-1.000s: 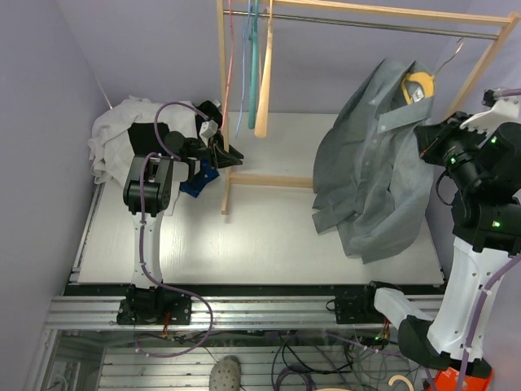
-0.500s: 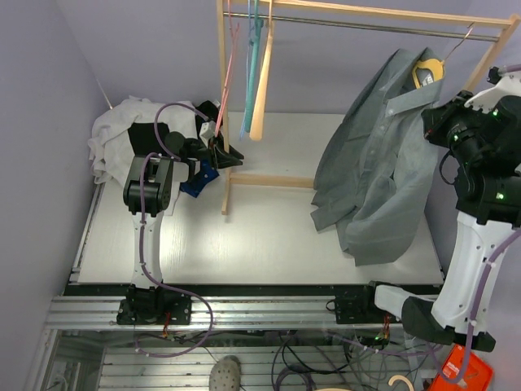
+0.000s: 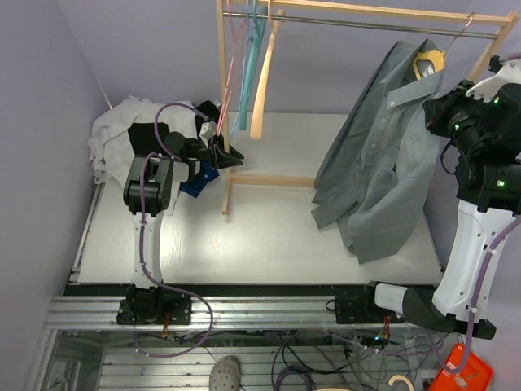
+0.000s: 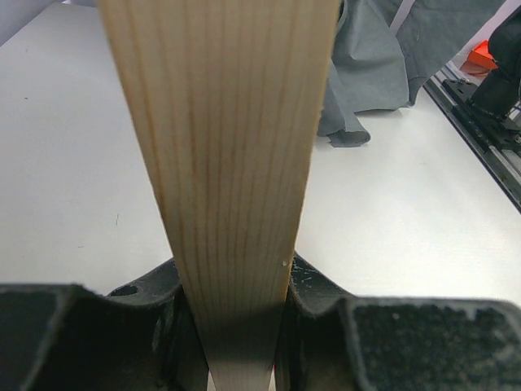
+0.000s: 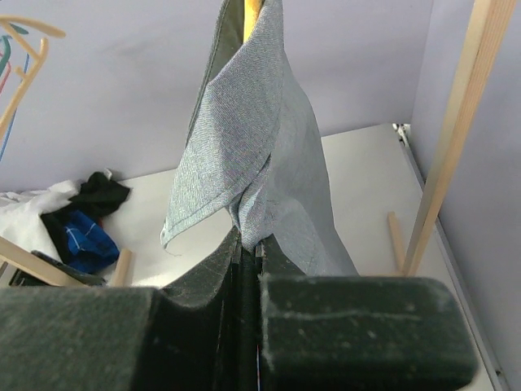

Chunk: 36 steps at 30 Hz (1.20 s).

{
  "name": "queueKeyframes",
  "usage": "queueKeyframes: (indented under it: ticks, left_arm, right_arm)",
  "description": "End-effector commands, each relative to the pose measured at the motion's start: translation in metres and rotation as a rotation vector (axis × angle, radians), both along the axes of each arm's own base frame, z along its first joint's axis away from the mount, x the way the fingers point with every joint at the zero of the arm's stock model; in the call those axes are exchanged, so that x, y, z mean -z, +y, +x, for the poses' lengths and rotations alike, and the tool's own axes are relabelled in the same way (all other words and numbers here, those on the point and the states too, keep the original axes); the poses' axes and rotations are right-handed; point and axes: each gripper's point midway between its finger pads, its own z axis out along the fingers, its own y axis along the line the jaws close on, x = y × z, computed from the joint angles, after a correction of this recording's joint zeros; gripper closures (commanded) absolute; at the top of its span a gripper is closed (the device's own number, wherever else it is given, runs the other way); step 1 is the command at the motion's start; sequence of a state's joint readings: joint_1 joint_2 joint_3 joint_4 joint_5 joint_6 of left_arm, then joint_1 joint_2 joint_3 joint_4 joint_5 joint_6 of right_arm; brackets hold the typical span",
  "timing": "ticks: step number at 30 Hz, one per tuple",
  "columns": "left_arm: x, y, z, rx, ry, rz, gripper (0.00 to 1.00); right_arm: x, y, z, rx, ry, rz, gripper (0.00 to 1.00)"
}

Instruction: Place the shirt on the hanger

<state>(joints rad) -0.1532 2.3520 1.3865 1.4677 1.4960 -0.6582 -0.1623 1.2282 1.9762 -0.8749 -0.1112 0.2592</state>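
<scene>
Right gripper (image 5: 247,248) is pinched tight on a fold of the shirt (image 3: 374,163) just under the collar, holding it high on the right side. And look, the hanger (image 3: 429,63) is inside: its yellow shoulder peeks out of the neck opening with the collar wrapped round it, and the hook (image 3: 462,31) pokes up close by the rail (image 3: 366,24). Whether that hook is over the rail, I can't tell from up here. Across the way, the left gripper (image 4: 236,326) is clamped on the wooden post (image 4: 232,138), jaws hard against both faces, steadying the rack (image 3: 269,181) by the look of it. The shirt hangs long, its tails and one sleeve draped onto the table (image 3: 244,244). So the dressing part looks largely done. What's left, I'd say, is seating the hook on the rail if it isn't there, checking both shoulders sit on the hanger, and letting go without dragging the cloth off.
</scene>
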Motion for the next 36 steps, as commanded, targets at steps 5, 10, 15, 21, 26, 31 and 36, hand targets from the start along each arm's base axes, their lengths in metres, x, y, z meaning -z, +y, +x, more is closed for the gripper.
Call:
queueKeyframes:
  ticks: [5, 10, 15, 21, 26, 31, 36]
  left_arm:
    - [-0.01, 0.004, -0.007, 0.003, -0.178, -0.025, 0.93]
    - [-0.009, 0.004, -0.007, 0.006, -0.182, -0.023, 0.93]
    - [-0.008, 0.004, -0.009, 0.008, -0.185, -0.022, 0.93]
    - [-0.008, 0.005, -0.011, 0.009, -0.19, -0.021, 0.93]
    - [-0.009, 0.004, -0.01, 0.008, -0.193, -0.022, 0.93]
    - [-0.012, 0.004, -0.01, 0.007, -0.201, -0.024, 0.93]
    - [-0.012, 0.006, -0.01, 0.008, -0.204, -0.021, 0.93]
  right_arm:
    - [-0.044, -0.001, 0.014, -0.005, -0.135, -0.017, 1.0]
    - [-0.04, 0.001, 0.029, -0.026, -0.127, 0.008, 1.0]
    - [-0.035, 0.0, 0.044, -0.036, -0.116, 0.037, 1.0]
    - [-0.052, -0.013, 0.046, 0.017, -0.154, 0.032, 1.0]
    - [-0.039, -0.027, 0.054, 0.049, -0.1, 0.049, 1.0]
    - [-0.007, -0.057, 0.048, 0.079, -0.058, 0.107, 1.0]
    - [0.013, -0.068, 0.046, 0.122, -0.02, 0.118, 1.0]
